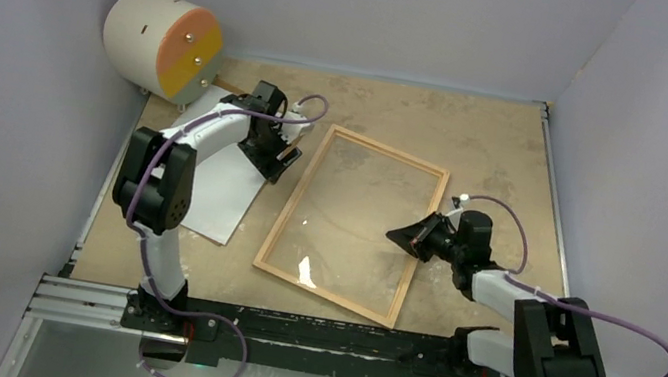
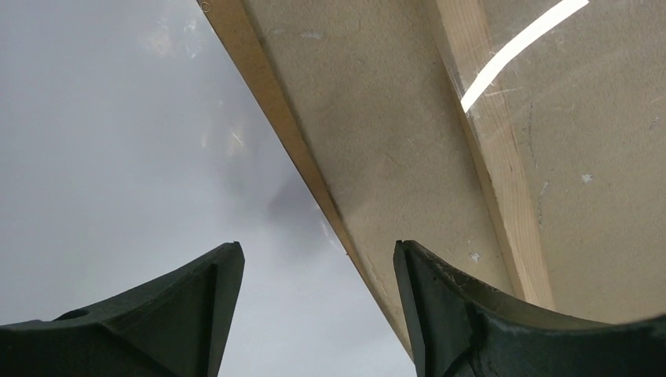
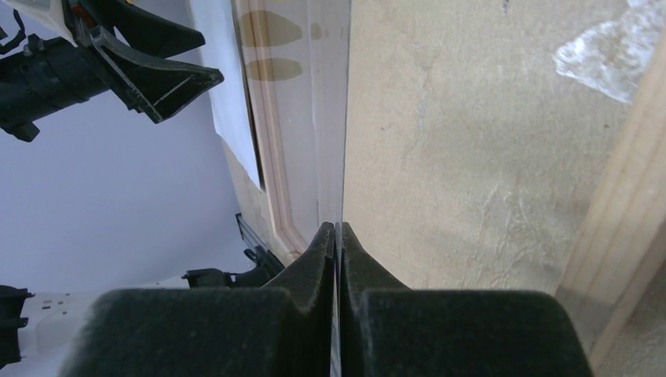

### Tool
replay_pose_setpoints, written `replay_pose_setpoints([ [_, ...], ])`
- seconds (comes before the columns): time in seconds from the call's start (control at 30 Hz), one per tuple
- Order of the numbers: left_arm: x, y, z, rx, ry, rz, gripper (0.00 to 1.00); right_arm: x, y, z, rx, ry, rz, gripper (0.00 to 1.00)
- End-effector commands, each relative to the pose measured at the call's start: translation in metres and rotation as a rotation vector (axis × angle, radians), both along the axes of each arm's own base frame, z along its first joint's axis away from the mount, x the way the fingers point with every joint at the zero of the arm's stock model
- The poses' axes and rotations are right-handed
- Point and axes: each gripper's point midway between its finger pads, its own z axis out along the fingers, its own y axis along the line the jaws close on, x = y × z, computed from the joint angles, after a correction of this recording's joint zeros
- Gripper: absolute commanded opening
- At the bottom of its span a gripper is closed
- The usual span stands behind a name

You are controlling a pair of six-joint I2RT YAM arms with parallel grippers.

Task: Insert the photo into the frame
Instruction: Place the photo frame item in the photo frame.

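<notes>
The photo (image 1: 224, 186) lies white back up at the left of the table; a thin brown edge (image 2: 294, 145) shows along its side. The light-wood frame (image 1: 288, 210) lies flat in the middle. My left gripper (image 1: 281, 158) hovers open over the photo's right edge, between photo and frame. In the left wrist view one finger is over the photo (image 2: 118, 157) and the other over bare table beside the frame's rail (image 2: 491, 165). My right gripper (image 1: 394, 233) sits inside the frame's right side. In the right wrist view the right gripper (image 3: 338, 226) is shut on the thin clear pane (image 3: 339, 157), seen edge-on.
A white cylinder with an orange and yellow face (image 1: 163, 42) lies at the back left corner, just behind the photo. Grey walls close in the table on three sides. A metal rail (image 1: 90, 297) runs along the near edge by the arm bases.
</notes>
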Motion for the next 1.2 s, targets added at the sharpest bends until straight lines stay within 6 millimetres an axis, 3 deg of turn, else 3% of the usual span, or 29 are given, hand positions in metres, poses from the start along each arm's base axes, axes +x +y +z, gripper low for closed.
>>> replay_pose_setpoints([
  [0.0,0.008,-0.012,-0.001,-0.052,-0.004,0.012,0.75,0.004,-0.005,0.004,0.019,-0.032,-0.069,0.00],
  [0.23,0.005,-0.017,-0.010,-0.060,0.006,0.008,0.81,0.007,-0.007,0.004,0.027,-0.037,-0.098,0.00],
  [0.6,0.001,-0.017,-0.024,-0.041,0.033,-0.002,0.81,0.010,-0.017,0.007,-0.026,-0.072,-0.151,0.00],
  [1.17,0.000,-0.018,-0.027,-0.030,0.028,-0.006,0.81,-0.001,-0.022,0.000,-0.045,-0.048,-0.163,0.00],
])
